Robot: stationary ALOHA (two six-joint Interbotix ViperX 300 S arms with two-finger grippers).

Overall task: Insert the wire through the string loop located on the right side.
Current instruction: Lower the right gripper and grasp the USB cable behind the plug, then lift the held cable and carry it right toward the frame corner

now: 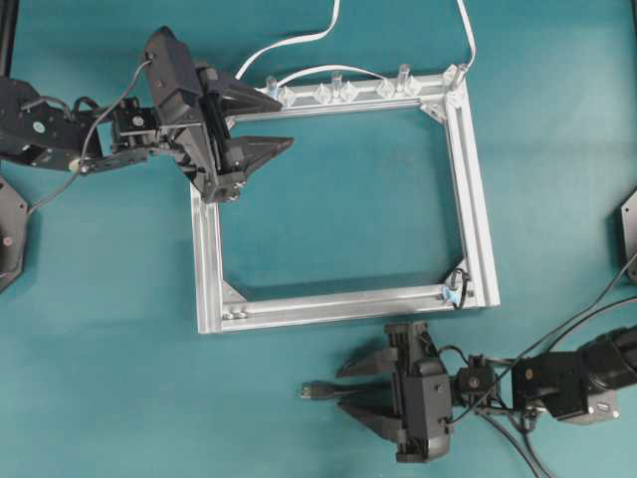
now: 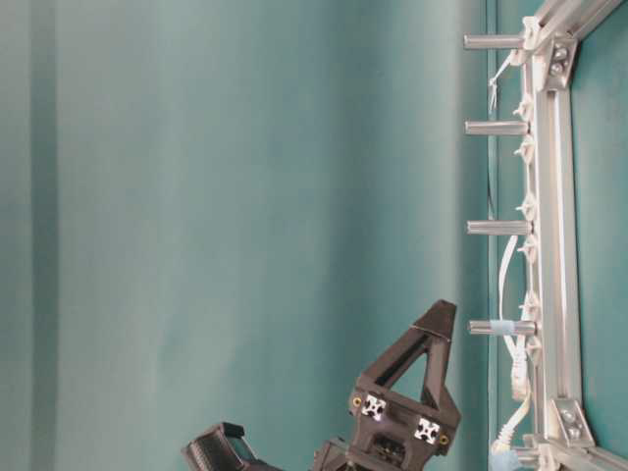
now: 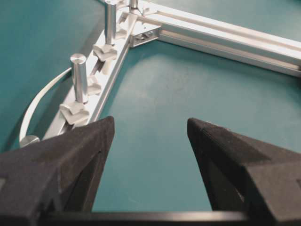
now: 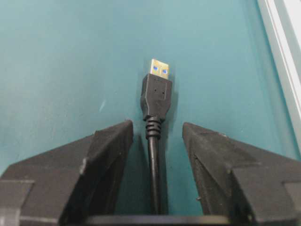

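Note:
The wire's black plug [image 4: 156, 92] with its metallic tip lies flat on the teal table, pointing away from my right gripper [image 4: 157, 128]. Its cable runs back between the fingers with a gap on each side, so the gripper is open around it and not touching it. From overhead, the plug [image 1: 314, 390] pokes out left of the right gripper [image 1: 340, 387], below the frame's front rail. The string loop [image 1: 456, 287] hangs at the near right corner of the silver frame [image 1: 204, 269]. My left gripper [image 1: 280, 114] stands wide open and empty over the frame's far left corner.
Upright metal posts [image 3: 78, 77] in clear clips line the frame's far rail [image 3: 225, 40]. White cables [image 1: 299, 40] trail off behind that rail. The right arm's own black cables [image 1: 557, 339] lie at the lower right.

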